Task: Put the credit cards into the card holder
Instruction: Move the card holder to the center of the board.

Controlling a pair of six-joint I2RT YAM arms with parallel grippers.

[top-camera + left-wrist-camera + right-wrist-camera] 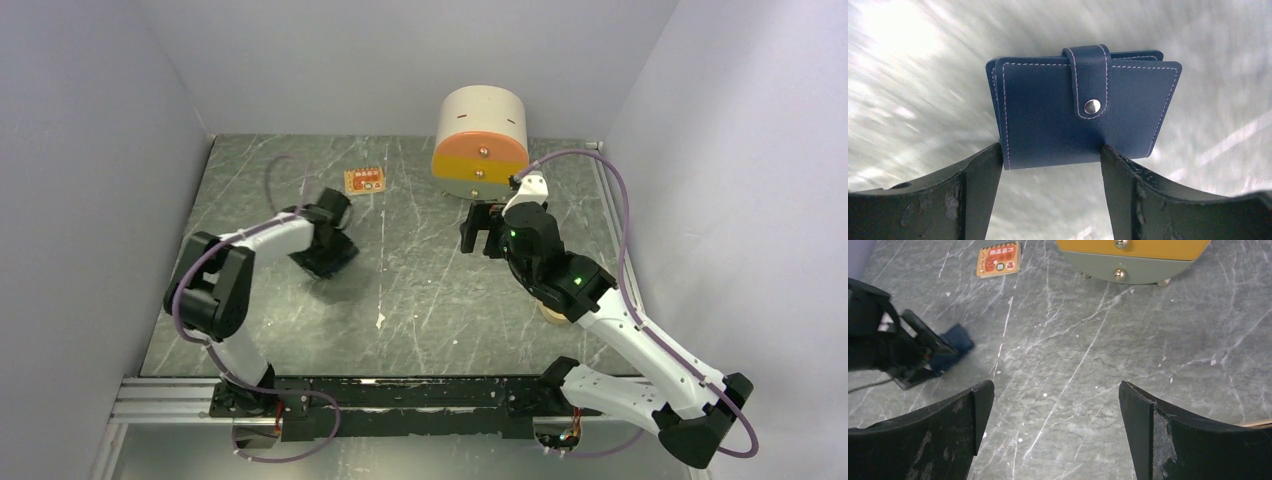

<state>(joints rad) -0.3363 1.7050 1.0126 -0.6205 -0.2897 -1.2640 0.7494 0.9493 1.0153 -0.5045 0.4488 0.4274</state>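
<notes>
The card holder [1083,110], a dark navy case with its snap strap closed, sits between the fingertips of my left gripper [1050,155], which is shut on its lower part. It stays sharp while the table behind it is blurred. In the right wrist view the card holder [955,342] shows at that gripper's tip, left of centre. From above, my left gripper [335,255] is at mid-left. My right gripper [483,228] [1055,405] stands wide open over bare table with nothing between its fingers. A beige-tan edge, probably a round wooden object, peeks from under the right arm.
A cream-and-orange round drawer unit [482,135] [1133,255] stands at the back, just beyond my right gripper. A small orange tag [365,180] [999,260] lies at the back left. Grey walls close in the marble table [420,300] on three sides.
</notes>
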